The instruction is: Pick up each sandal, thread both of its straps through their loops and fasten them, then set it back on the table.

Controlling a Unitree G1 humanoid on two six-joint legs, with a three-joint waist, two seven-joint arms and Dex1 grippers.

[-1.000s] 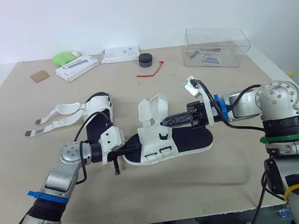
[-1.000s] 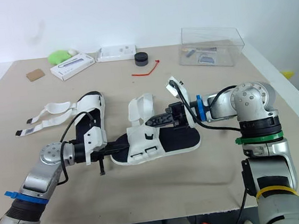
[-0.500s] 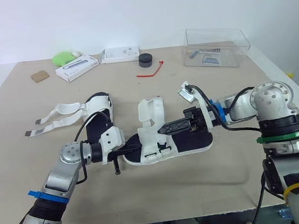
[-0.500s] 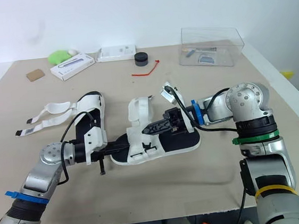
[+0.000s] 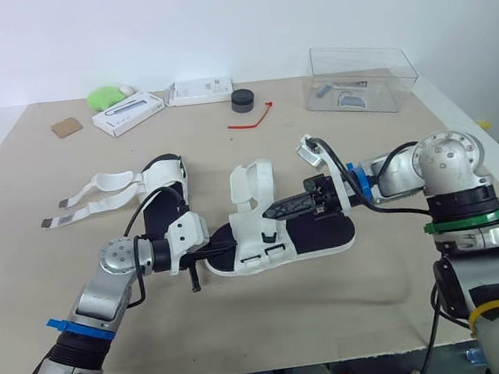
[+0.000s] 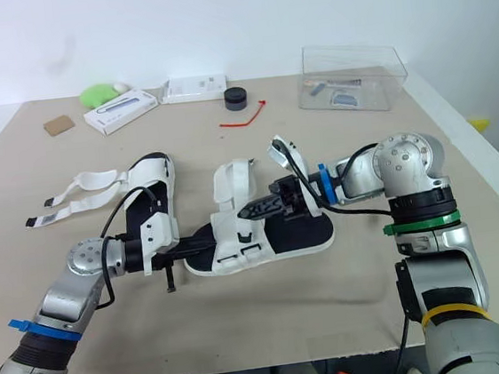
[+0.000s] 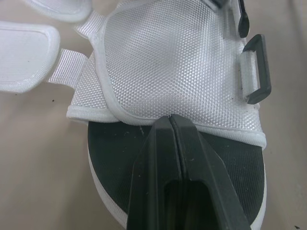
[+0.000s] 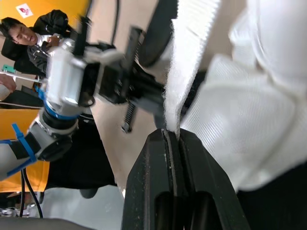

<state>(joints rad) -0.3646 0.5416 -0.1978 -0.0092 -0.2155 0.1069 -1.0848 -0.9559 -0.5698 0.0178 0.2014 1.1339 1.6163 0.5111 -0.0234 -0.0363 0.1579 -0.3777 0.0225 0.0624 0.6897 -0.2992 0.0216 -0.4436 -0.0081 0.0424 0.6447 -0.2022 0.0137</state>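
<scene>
Sandal (image 5: 317, 233) flat on the table (image 5: 352, 310), long axis running from one gripper to the other. Left gripper (image 7: 170, 120), fingers pressed together, rests on the footbed at the mesh hem. Right gripper (image 8: 169, 135) pinches the upright strap (image 8: 184, 72), and its wrist view shows the bite. Loop (image 7: 254, 72) lies below those tips, leftward. Left wrist shows it unthreaded.

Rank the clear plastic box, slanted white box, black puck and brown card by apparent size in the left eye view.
1. clear plastic box
2. slanted white box
3. black puck and brown card: these look about alike, so I leave them unranked.
</scene>
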